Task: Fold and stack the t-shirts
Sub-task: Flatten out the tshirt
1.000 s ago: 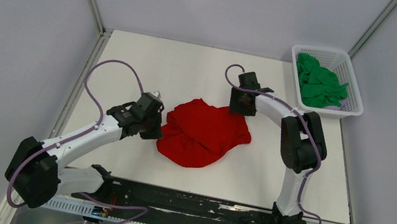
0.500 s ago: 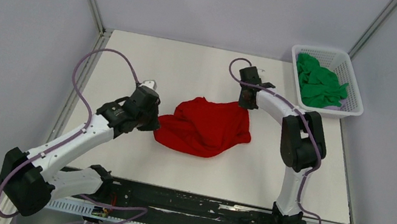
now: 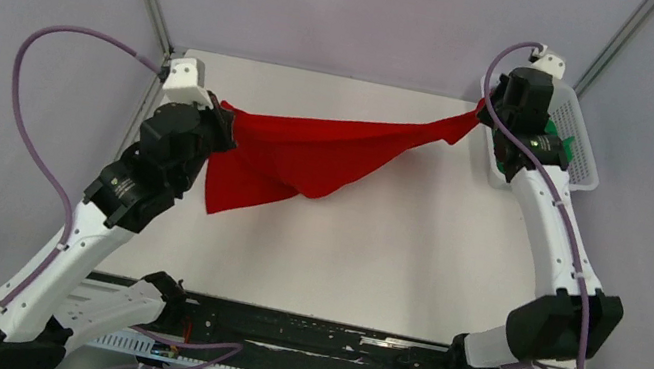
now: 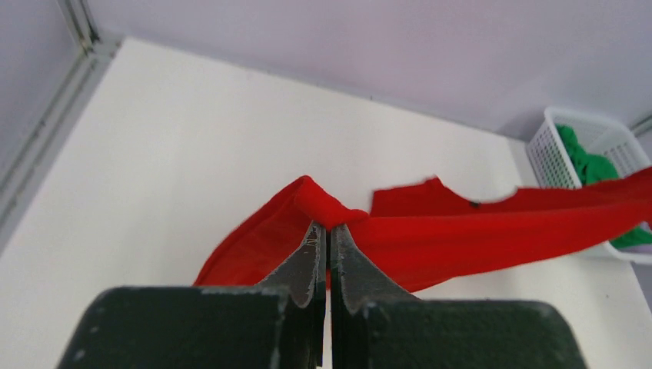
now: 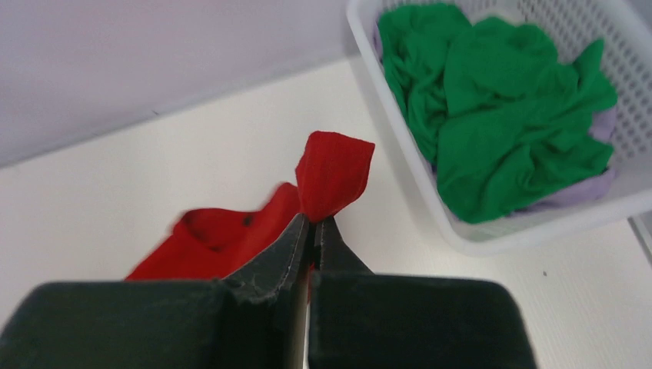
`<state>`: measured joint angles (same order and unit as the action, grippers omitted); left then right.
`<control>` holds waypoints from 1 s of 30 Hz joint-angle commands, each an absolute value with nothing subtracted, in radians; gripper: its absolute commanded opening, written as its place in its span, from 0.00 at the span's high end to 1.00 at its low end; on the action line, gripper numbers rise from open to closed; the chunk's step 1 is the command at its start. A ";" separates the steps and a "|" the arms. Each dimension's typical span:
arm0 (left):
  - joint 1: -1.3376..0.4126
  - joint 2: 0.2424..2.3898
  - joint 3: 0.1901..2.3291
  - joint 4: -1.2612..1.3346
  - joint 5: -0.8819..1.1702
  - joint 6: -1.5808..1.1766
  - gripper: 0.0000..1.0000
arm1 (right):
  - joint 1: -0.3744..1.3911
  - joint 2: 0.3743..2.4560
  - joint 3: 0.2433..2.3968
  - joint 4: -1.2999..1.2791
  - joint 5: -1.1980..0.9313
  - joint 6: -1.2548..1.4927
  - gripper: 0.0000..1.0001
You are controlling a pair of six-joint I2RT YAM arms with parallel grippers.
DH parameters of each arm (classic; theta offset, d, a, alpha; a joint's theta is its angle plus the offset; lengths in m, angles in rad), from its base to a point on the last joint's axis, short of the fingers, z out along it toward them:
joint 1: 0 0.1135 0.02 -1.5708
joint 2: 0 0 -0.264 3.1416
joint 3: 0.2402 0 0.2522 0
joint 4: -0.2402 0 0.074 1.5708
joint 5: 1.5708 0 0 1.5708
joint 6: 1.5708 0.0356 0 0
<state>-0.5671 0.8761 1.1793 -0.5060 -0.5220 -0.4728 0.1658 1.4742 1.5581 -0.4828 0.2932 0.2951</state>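
Left claw (image 4: 326, 229): jaws pressed together on a small bunched fold of the bright red soft cloth t-shirt (image 3: 308, 151), with a nub of cloth poking up just past the tips. Right claw (image 5: 311, 221): also clamped on the red tee, with a short flap standing up beyond its tips. Both claws are raised and well apart, and the shirt spans between them as a taut band. Below the left claw a loose triangle of cloth sags toward the white table (image 3: 372, 253); whether it touches cannot be told. Which parts of the shirt are pinched (shoulder, hem or sleeve) cannot be told either. Just to the right of the right claw, and below it, sits the white plastic lattice basket (image 5: 538, 224), with the bright green cloth t-shirt (image 5: 492, 115) crumpled inside, not yet taken out. Judged step: spreading the red tee before laying it flat, so the task is in its early part. Risks: both holds are thin pinches, so further pull between the claws may slide the cloth out of one and the shirt would fall in a heap. The band looks roped rather than flat, so lowering it as it is would likely set twists and creases into the fold. The right claw's closeness to the basket could drag cloth across its rim.
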 commanded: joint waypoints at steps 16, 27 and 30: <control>-0.483 1.171 1.730 -0.196 -0.654 -0.069 1.00 | 0.167 1.398 1.937 -0.230 0.177 -0.009 1.00; -0.108 1.751 2.350 -0.347 -0.185 -0.296 1.00 | 0.086 1.909 2.488 -0.130 0.113 -0.078 1.00; -0.058 1.889 2.583 -0.417 -0.113 -0.338 1.00 | 0.086 1.961 2.559 -0.023 0.103 -0.100 1.00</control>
